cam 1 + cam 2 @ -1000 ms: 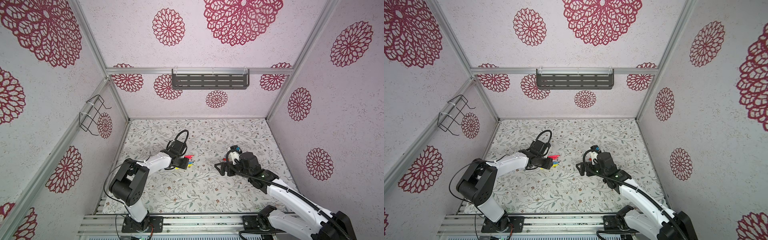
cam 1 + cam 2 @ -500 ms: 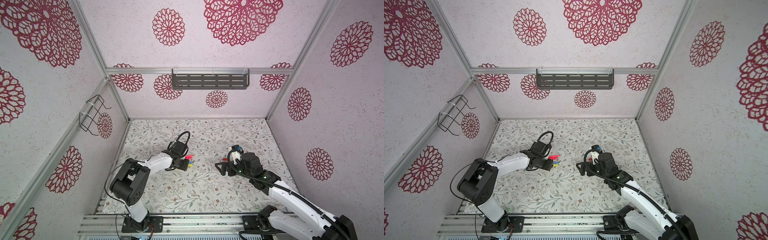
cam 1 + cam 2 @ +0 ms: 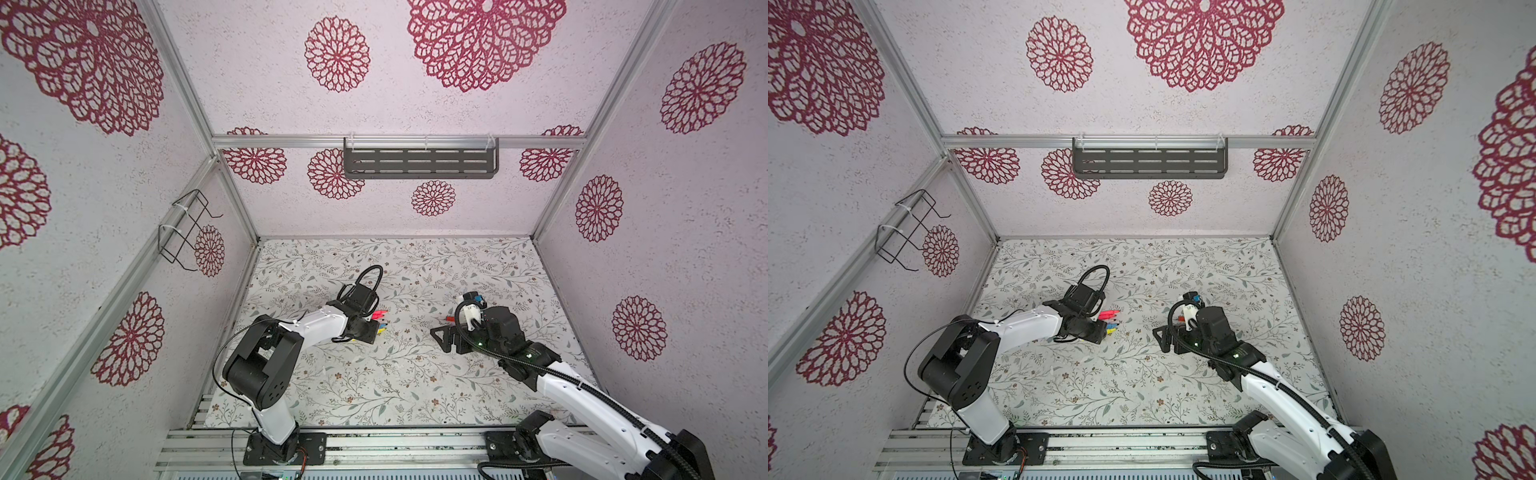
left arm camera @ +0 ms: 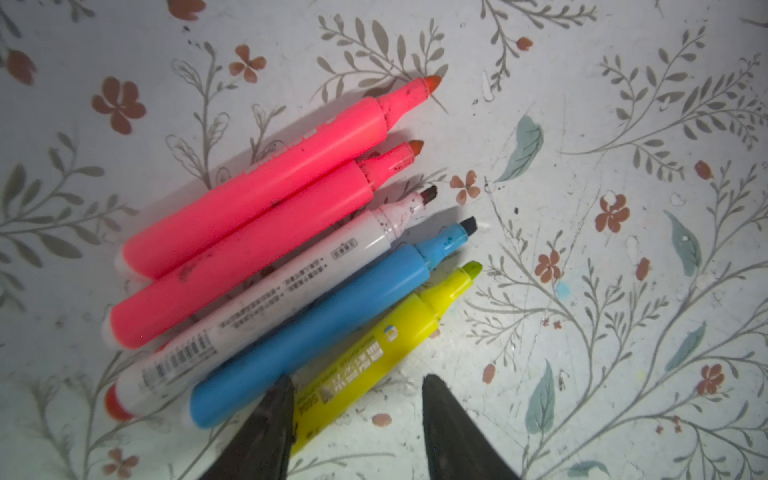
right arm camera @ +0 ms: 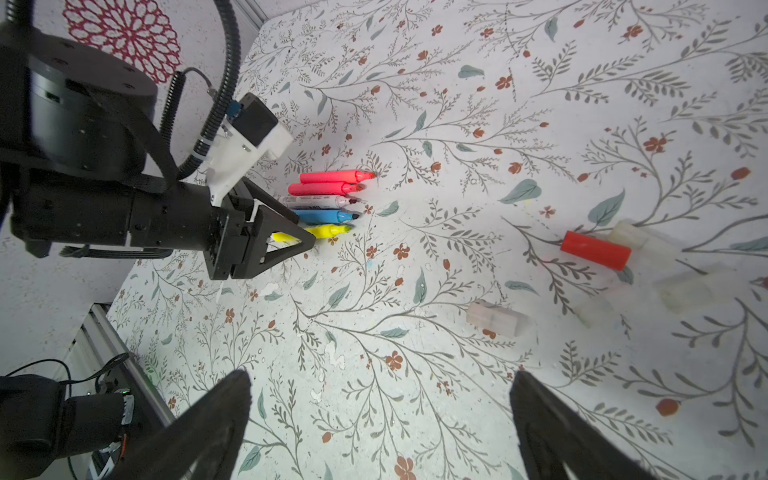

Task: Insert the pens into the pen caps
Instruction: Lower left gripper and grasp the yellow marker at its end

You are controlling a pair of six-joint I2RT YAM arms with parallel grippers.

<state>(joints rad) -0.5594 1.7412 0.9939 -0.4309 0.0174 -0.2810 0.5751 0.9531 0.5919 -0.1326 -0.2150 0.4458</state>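
While all five pens (image 4: 270, 299) lie uncapped and side by side on the floral mat (image 4: 582, 124), tips pointing one way, the step in hand is judged to be the picking up of a first pen. The left gripper (image 4: 356, 377) is lowered over the rear of the yellow pen (image 4: 399, 332), the outermost of the row. Its fingers (image 4: 266, 428) are set partly apart, astride that pen. One finger sits at the seam with the blue pen (image 4: 316, 328) and a gap is left on the other side, so nothing is seen to be pinched yet. The right gripper (image 5: 382, 415) is held above bare mat, its fingers spread wide and empty. The caps (image 5: 642, 241) are seen in the right wrist view, well apart from the pens: a red cap (image 5: 595, 250) lies on its side, and clear caps (image 5: 496, 318) are scattered near it, some too blurred to count. No pen has been capped. For the next move, it is judged that the left fingers must be closed on the yellow pen alone, without the blue pen being dragged along, and the pen then lifted. A cap would then have to be gripped by the right gripper, its open end turned toward the pen's tip.
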